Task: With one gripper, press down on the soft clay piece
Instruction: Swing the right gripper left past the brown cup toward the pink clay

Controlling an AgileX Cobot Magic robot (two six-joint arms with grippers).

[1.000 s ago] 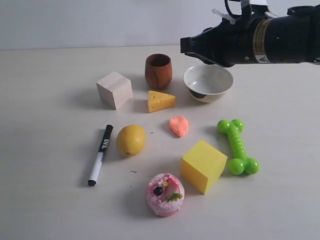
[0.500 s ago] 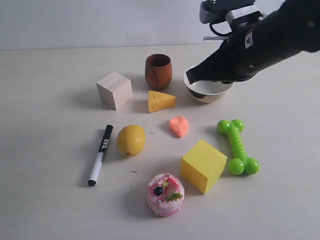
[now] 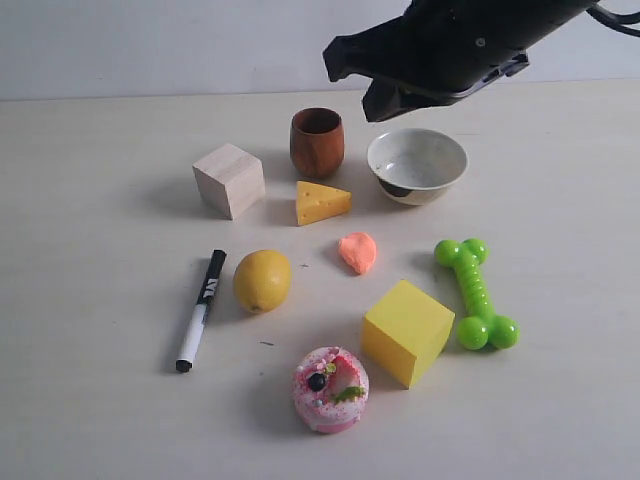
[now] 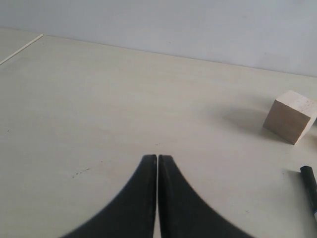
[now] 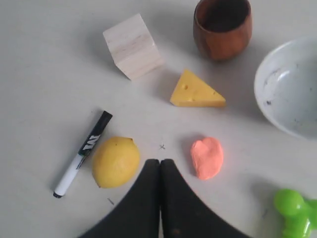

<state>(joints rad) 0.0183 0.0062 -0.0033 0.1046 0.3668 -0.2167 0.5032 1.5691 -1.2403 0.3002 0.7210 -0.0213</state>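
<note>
The soft clay piece (image 3: 358, 252) is a flat salmon-orange, heart-shaped lump lying on the table between the cheese wedge and the yellow cube. In the right wrist view the clay (image 5: 207, 157) lies just beside my right gripper (image 5: 159, 161), which is shut and empty and hangs high above the table. The exterior view shows only the right arm (image 3: 440, 45), a black mass above the cup and bowl. My left gripper (image 4: 157, 156) is shut and empty over bare table, far from the clay.
Around the clay lie a cheese wedge (image 3: 321, 202), lemon (image 3: 262, 280), yellow cube (image 3: 405, 331), green bone toy (image 3: 475, 292), white bowl (image 3: 417, 165), wooden cup (image 3: 317, 141), wooden block (image 3: 229, 179), marker (image 3: 201, 309) and pink donut (image 3: 330, 388).
The right arm has turned and shifted a little and is above the cup and bowl. The objects on the table have not moved.
</note>
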